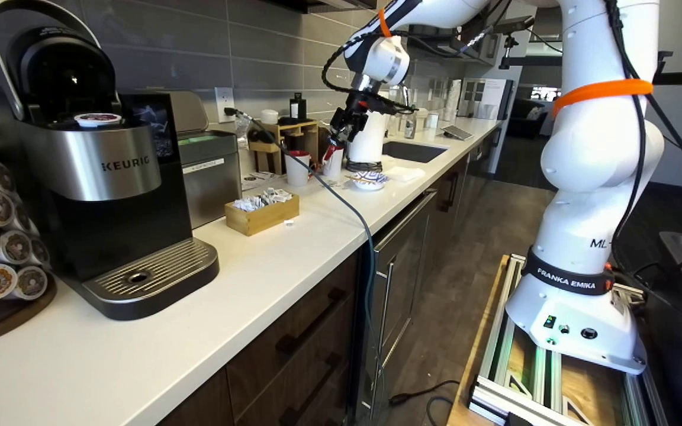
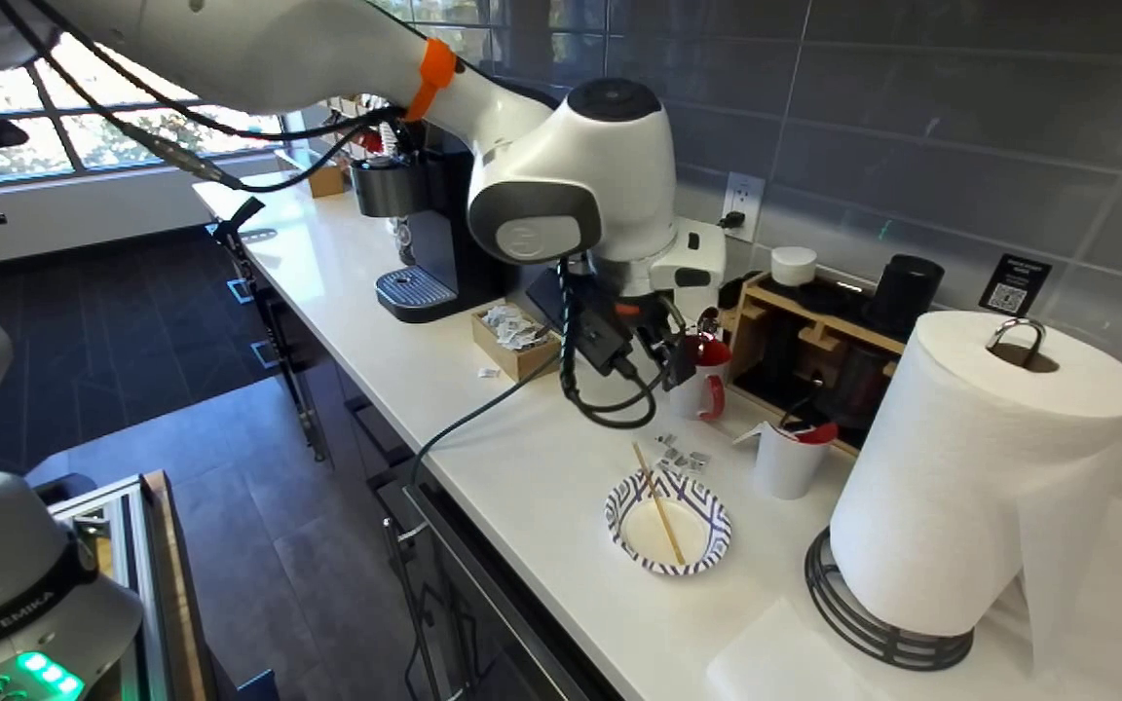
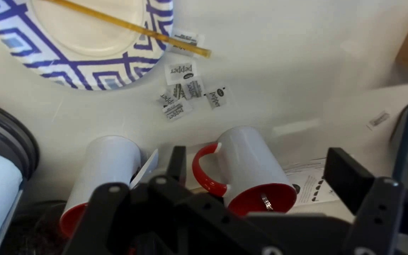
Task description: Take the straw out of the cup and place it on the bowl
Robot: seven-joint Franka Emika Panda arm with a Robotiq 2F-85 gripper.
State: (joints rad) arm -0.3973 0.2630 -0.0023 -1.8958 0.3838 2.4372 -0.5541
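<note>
Well away from fingers (image 3: 347,180), straw (image 3: 129,26)

Lots of red, white and blue over there
I've got a white bowl (image 3: 87,39) with purply-blue angular lines, golden straw (image 3: 129,26), white mug (image 3: 250,159) with red handle (image 3: 197,168) and inside, white cup (image 3: 106,163) also red inside, and my black gripper (image 3: 260,170).

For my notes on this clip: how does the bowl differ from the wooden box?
The bowl is round; the box is rectangular. The bowl is white with a blue pattern; the box is plain wood. The bowl has a straw lying across it, one end sticking out; the box is heaped with packets. Both are open-topped and stand on the counter.
</note>
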